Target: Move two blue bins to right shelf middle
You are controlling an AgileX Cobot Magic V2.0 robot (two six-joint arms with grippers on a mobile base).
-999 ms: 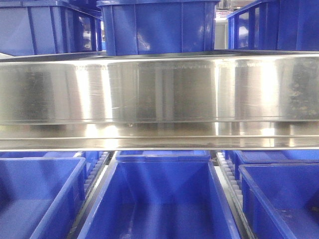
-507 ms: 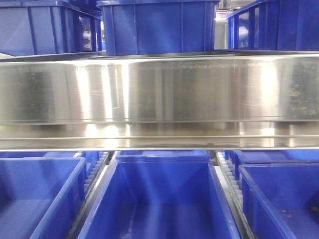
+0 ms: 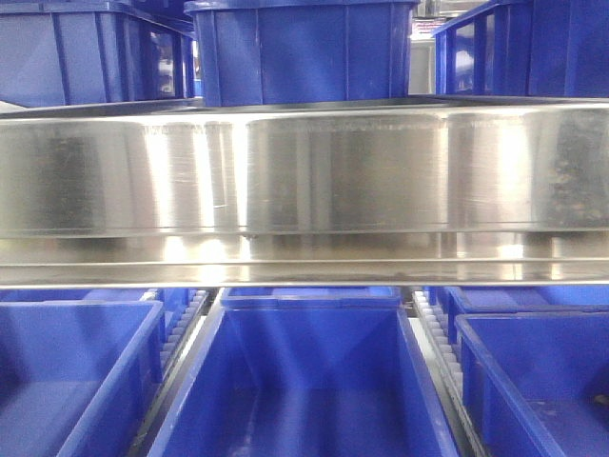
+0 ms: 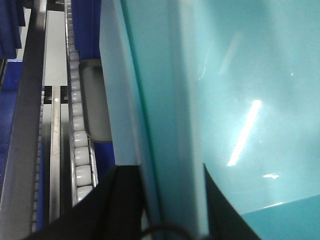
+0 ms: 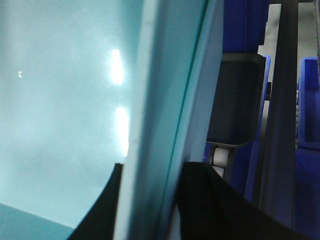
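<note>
Rollers [image 4: 80,150], bin [image 4: 235,90] inside left gripper [image 4: 161,170] (right gripper [image 5: 154,166] too)

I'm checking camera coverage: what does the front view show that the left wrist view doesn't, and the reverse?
Only the front view shows the steel beam across the frame, with three upper bins above it and three open lower bins below. Only the left wrist view shows one bin wall close up, looking teal, with a grey gripper pad on its outer side. Both show white rollers running beside bins.
</note>
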